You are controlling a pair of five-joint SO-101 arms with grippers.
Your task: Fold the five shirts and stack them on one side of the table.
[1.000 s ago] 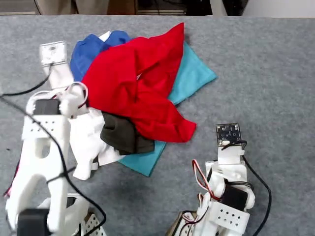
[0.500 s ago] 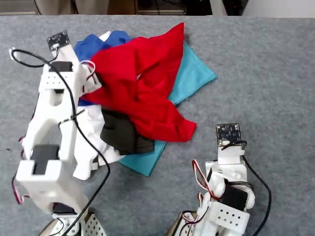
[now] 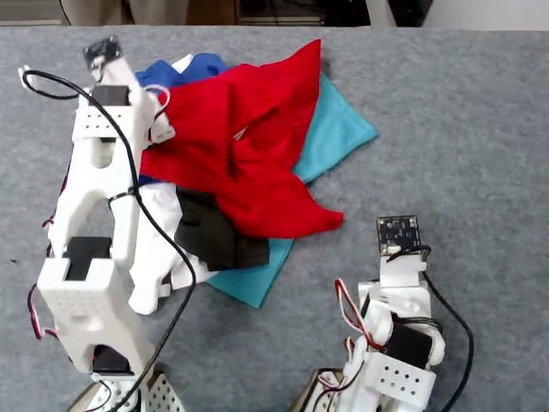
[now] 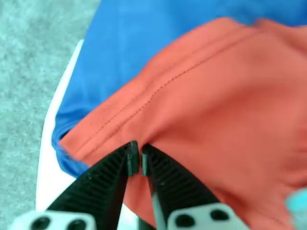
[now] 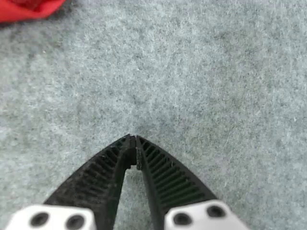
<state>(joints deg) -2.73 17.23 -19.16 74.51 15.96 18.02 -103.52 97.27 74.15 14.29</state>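
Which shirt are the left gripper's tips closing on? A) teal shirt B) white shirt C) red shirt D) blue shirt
C: the left gripper has its tips together at the stitched edge of the red shirt, which lies over the blue shirt.

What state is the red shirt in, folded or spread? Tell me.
Unfolded: the red shirt lies rumpled and spread over the teal shirt, with the left gripper shut on its hem.
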